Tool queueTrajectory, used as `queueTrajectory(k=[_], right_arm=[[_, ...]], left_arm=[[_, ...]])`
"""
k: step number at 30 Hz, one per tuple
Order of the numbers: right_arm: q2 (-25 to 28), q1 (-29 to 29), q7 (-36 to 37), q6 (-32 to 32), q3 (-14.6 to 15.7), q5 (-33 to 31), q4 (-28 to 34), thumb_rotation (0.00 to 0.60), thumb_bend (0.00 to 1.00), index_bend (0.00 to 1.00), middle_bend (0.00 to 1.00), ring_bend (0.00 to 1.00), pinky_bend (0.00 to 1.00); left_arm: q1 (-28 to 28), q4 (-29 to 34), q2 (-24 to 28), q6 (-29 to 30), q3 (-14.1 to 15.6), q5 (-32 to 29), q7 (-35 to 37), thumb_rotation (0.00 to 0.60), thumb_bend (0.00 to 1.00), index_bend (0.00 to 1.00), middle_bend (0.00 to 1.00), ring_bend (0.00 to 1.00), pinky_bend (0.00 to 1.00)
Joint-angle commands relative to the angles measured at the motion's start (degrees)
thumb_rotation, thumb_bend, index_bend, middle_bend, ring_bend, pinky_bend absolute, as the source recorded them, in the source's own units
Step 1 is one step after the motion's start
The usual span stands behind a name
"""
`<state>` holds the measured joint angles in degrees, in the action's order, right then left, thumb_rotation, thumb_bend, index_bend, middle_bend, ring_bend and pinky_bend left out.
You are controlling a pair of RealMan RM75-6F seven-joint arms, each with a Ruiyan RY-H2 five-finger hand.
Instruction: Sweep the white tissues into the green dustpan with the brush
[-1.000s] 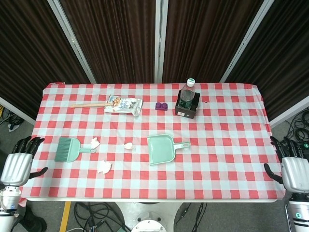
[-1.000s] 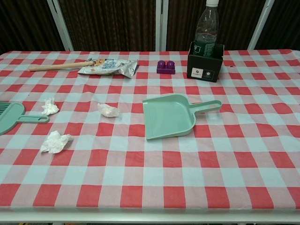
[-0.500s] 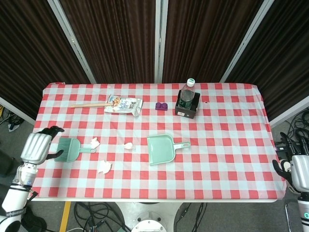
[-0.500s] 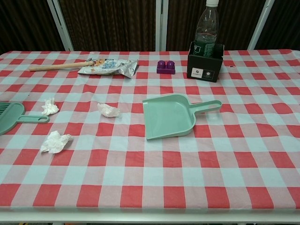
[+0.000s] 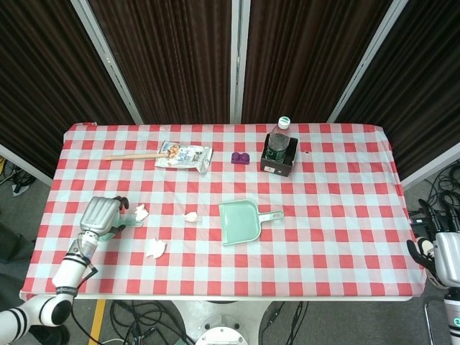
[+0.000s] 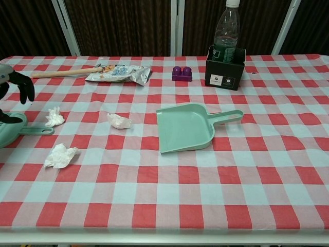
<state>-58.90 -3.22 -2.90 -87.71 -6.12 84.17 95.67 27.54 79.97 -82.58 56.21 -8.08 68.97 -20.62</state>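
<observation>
Reach-for-tool step: the left hand (image 5: 100, 213), fingers apart and grasping nothing, hovered over the brush (image 6: 18, 129) near three tissues (image 6: 60, 155), left of the dustpan (image 5: 241, 220); the right hand (image 5: 447, 256) waited released; gripping the handle seemed next.

A red-and-white checked tablecloth (image 5: 338, 230) covers the table in front of dark curtains (image 5: 172, 57). Along its far side lie a pale wooden stick (image 5: 133, 155) and, just beside its end, a crumpled printed snack packet (image 5: 183, 154). Further right sits a small purple toy brick (image 5: 240, 157), and near it a clear plastic bottle with a white cap (image 5: 279, 138) stands upright inside an open black box (image 5: 279, 162).
</observation>
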Motion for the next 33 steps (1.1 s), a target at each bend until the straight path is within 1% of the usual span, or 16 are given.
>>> queueTrajectory(k=[1, 5, 8, 18, 33], right_arm=[[-0.06, -0.01, -0.15, 0.04, 0.01, -0.04, 0.09, 0.6, 0.23, 0.1, 0.24, 0.06, 0.12], [-0.29, -0.12, -0.25, 0.39, 0.0, -0.36, 0.05, 0.6, 0.23, 0.1, 0.24, 0.06, 0.12], [-0.27, -0.11, -0.31, 0.42, 0.01, -0.37, 0.07, 0.6, 0.23, 0.1, 0.24, 0.06, 0.12], [-0.3, 0.35, 0.01, 0.11, 0.1, -0.75, -0.08, 0.6, 0.23, 0.1, 0.24, 0.06, 0.12], [-0.62, 0.77, 0.6, 0.01, 0.19, -1.12, -0.84, 0.6, 0.23, 0.1, 0.24, 0.06, 0.12]], left_arm=[[1.06, -0.97, -2.38, -0.64, 0.91, -3.08, -4.76, 0.6, 0.19, 0.43, 0.45, 0.74, 0.89], [2.1, -2.05, -4.53, -0.24, 1.2, -7.23, -11.75, 0.6, 0.19, 0.43, 0.45, 0.74, 0.89], [2.78, -2.85, -5.72, -0.13, 1.35, -9.78, -15.28, 0.6, 0.22, 0.43, 0.45, 0.74, 0.89], [4.63, -3.47, -6.62, -0.53, 2.15, -15.01, -21.11, 0.6, 0.23, 0.43, 0.45, 0.74, 0.89], [7.03, -4.13, -7.13, -1.44, 3.68, -19.51, -25.17, 0.6, 0.25, 0.45, 0.46, 0.75, 0.89]])
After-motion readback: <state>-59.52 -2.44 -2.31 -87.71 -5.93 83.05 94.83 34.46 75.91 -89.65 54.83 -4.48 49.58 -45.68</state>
